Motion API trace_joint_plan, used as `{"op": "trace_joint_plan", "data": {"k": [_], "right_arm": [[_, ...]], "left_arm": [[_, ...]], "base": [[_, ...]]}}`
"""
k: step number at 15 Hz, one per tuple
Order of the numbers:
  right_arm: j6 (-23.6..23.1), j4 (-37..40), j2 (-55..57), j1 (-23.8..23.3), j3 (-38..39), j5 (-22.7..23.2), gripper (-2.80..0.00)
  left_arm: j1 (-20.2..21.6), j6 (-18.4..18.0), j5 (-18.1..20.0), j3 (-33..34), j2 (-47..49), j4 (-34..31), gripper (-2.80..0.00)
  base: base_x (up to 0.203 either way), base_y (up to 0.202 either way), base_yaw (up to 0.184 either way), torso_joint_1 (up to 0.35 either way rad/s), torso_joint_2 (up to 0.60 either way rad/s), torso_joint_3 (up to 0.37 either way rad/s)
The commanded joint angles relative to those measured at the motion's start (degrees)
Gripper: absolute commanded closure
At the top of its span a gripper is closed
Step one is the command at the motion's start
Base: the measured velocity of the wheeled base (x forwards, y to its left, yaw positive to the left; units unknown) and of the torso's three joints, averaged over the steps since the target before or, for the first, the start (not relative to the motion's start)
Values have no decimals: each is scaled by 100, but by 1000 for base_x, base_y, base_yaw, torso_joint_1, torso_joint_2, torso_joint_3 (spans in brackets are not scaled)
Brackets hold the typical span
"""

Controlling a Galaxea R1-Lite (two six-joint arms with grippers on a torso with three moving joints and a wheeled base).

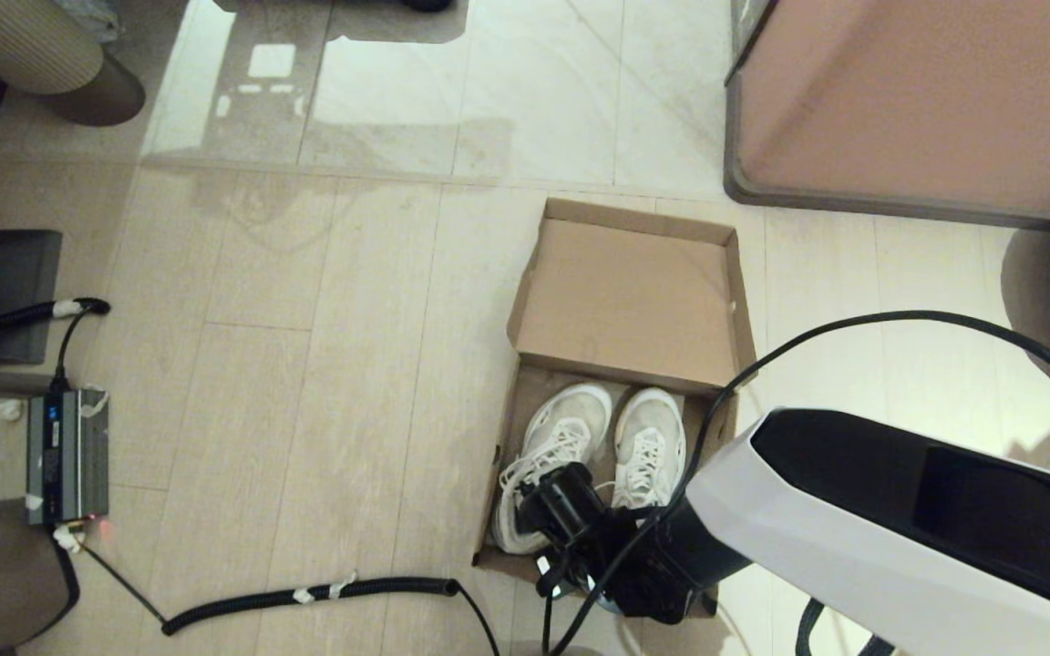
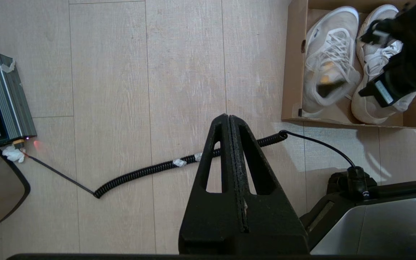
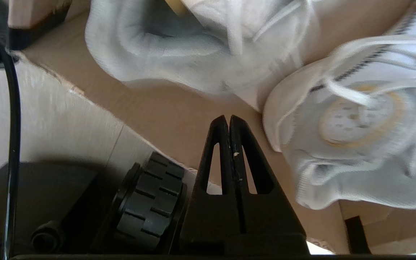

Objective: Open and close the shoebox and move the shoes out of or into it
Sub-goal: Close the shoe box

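Both shoes (image 1: 598, 446) lie side by side inside the shoebox (image 1: 634, 301), its lid flipped back on the floor. Right claw (image 3: 229, 121), clenched and empty, hangs by their heels; left claw (image 2: 229, 119) is clenched over bare floor.

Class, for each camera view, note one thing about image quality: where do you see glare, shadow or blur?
Head view: window glare on the glossy floor at the top; soft shadows near the open shoebox. Left wrist view: evenly lit and sharp, though the right arm over the shoes is smeared. Right wrist view: shoes blurred, shut right gripper sharp.
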State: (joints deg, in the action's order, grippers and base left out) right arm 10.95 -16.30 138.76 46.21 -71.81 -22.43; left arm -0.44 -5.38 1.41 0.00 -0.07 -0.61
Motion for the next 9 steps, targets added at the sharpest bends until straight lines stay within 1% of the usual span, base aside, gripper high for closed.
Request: {"op": "trace_joint_plan", "data": {"k": [1, 4, 6, 9], "right_arm": [[96, -220, -251, -5, 270, -22, 0], [301, -334, -831, -205, 698, -54, 0], [351, -348, -1194, -630, 1103, -38, 0], [393, -365, -1265, -1267, 1225, -25, 0]], "left_arm": [[0, -7, 4, 0, 6, 0, 0], [0, -7, 0, 0, 7, 0, 0], [0, -7, 0, 0, 0, 0, 0], [0, -7, 1, 0, 0, 0, 0]], "base": [[0, 0, 0, 0, 0, 0], [0, 0, 0, 0, 0, 0], [0, 0, 0, 0, 0, 0], [0, 0, 0, 0, 0, 0]]}}
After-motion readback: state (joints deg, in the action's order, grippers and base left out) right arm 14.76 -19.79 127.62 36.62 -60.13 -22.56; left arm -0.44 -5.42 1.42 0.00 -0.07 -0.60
